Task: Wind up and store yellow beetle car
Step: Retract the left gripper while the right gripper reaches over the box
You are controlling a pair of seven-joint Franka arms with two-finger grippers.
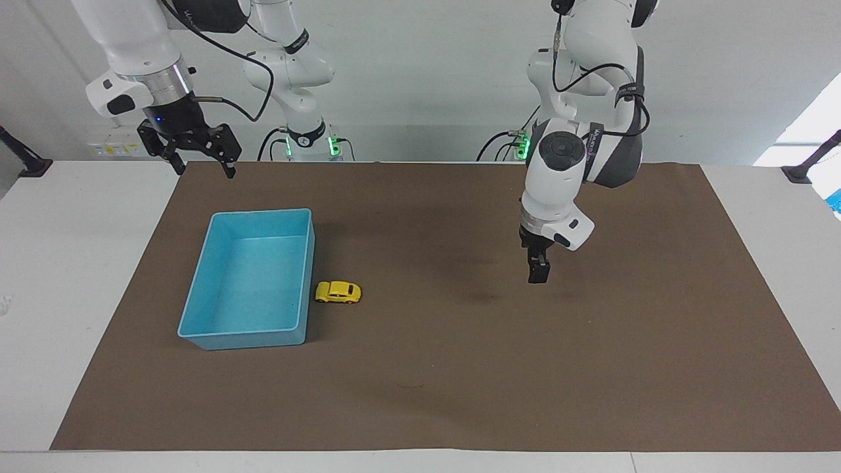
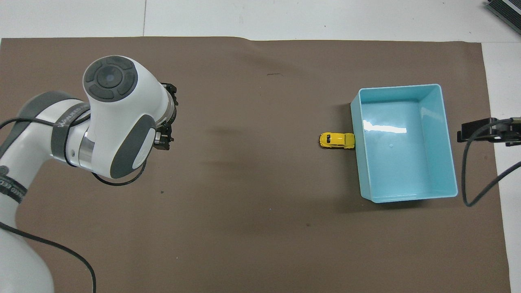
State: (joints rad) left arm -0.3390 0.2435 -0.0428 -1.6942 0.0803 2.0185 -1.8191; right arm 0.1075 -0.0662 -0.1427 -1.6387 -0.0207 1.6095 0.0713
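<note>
The yellow beetle car stands on the brown mat with its nose against the outside wall of the blue bin, on the side toward the left arm. My left gripper hangs open and empty above the mat, well away from the car toward the left arm's end. My right gripper waits open and empty in the air, over the mat's edge beside the bin.
The bin is empty inside. The brown mat covers most of the white table. Cables trail from both arms.
</note>
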